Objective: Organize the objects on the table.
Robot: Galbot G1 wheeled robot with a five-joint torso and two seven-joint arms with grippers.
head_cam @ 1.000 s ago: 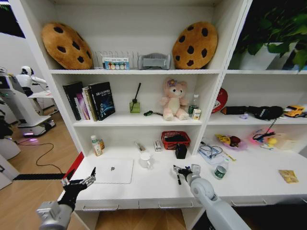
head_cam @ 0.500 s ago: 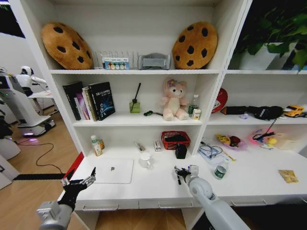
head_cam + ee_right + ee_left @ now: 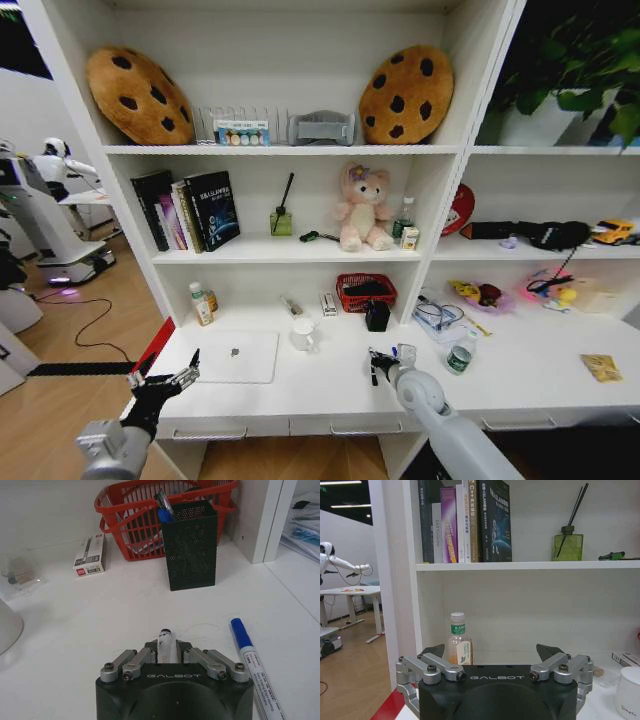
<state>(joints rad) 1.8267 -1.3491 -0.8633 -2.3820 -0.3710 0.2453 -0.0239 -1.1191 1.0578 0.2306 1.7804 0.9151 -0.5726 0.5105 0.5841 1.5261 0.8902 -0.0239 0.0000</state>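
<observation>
My right gripper [image 3: 378,360] hovers low over the white table [image 3: 330,395], shut on a pen [image 3: 165,641] whose tip pokes out between the fingers. A blue pen [image 3: 251,664] lies on the table just beside it. Ahead stands a black mesh pen holder [image 3: 192,547] with another blue pen in it. The silver laptop [image 3: 237,357] lies closed at the left. A green-labelled bottle [image 3: 459,358] and a yellow packet [image 3: 601,368] sit at the right. My left gripper [image 3: 165,381] waits open off the table's front left corner.
A white mug [image 3: 303,335] stands between the laptop and the pen holder. Behind the holder is a red basket [image 3: 131,510], with a small flat box [image 3: 90,555] beside it. A bottle [image 3: 459,642] stands at the back left. Shelves with books and a plush bear rise behind.
My right gripper, now holding the pen, has edged slightly down. The left arm has stayed put.
</observation>
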